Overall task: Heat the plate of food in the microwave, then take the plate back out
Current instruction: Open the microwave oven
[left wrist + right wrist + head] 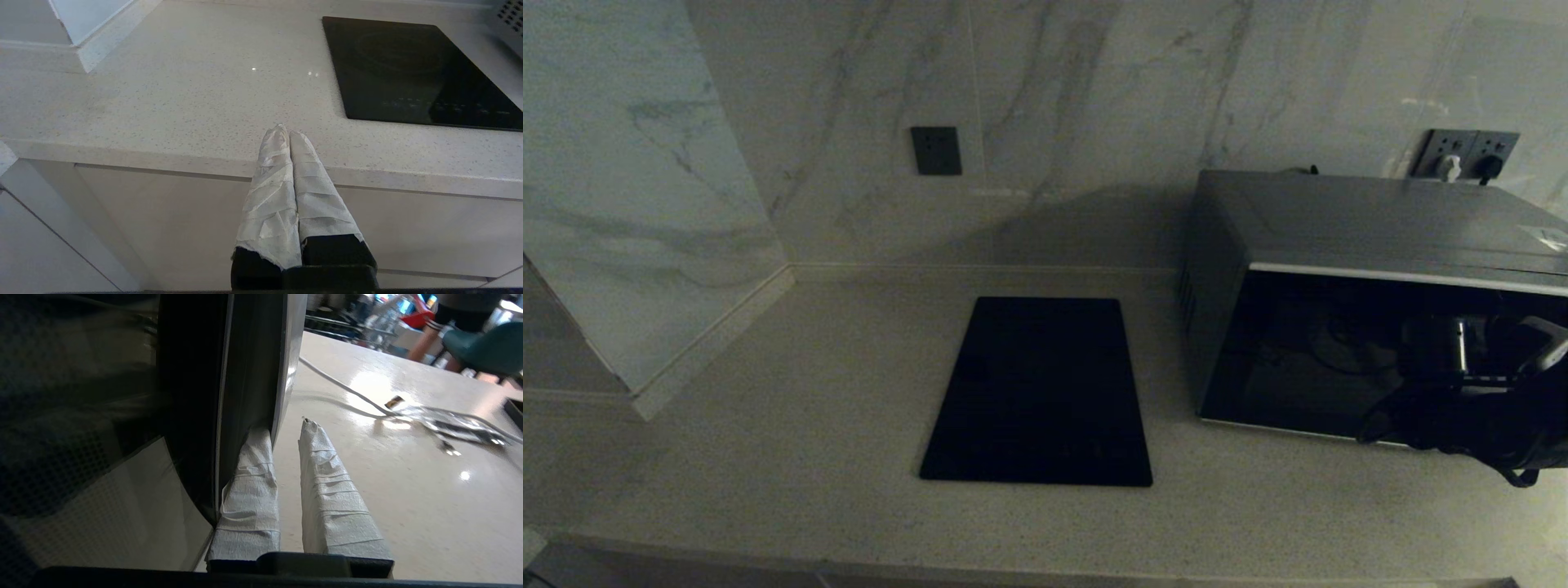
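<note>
You are working the right gripper (286, 433) at the silver-grey box microwave (1347, 220), at the right edge of the head view. Its taped fingers (327, 490) are standing slightly apart, holding nothing; one is tucking behind the edge of the black glass door (192, 396), probably to lever it. The small plate of food is not showing in any view, so I cannot tell whether it is inside. The left gripper (288, 136) is sitting parked, fingers pressed together, below the pale speckled counter's (809, 425) front edge. You are getting open counter beside the door, but a white cable (347, 390) is lying nearby.
</note>
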Motion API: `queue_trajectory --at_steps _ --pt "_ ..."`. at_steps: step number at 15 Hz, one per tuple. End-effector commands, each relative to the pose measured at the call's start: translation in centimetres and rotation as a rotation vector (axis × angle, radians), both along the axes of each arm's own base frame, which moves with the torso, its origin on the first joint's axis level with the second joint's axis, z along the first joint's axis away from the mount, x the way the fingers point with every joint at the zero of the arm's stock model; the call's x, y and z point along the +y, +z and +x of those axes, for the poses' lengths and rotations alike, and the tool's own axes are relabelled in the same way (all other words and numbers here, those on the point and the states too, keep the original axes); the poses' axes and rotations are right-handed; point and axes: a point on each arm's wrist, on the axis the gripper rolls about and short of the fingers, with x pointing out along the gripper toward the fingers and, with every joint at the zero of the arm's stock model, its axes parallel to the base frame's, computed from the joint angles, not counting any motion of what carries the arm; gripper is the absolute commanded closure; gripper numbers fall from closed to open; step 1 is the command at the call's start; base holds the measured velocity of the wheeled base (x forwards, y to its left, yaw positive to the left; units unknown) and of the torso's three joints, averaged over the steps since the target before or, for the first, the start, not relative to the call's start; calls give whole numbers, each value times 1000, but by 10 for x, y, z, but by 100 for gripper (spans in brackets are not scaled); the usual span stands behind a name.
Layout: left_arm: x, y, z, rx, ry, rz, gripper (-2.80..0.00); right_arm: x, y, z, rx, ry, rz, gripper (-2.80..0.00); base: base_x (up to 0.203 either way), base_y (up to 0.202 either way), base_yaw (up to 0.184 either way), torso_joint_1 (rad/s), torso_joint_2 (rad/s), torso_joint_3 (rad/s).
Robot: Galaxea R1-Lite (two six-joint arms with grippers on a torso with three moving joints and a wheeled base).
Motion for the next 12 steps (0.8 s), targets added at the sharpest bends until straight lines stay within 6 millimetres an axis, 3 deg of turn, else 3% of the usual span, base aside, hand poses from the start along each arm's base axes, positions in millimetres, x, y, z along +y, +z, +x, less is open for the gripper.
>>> queue_trajectory --at_steps 1,8,12 --pt "0 0 0 1 0 -1 0 0 3 -2 -34 -8 -5 0 0 0 0 0 0 0" --pt "0 0 0 0 0 -1 0 6 -2 -8 -35 5 -5 0 0 0 0 0 0 0" --pt "0 0 0 0 0 -1 0 29 18 -19 -95 132 33 0 0 0 0 0 0 0"
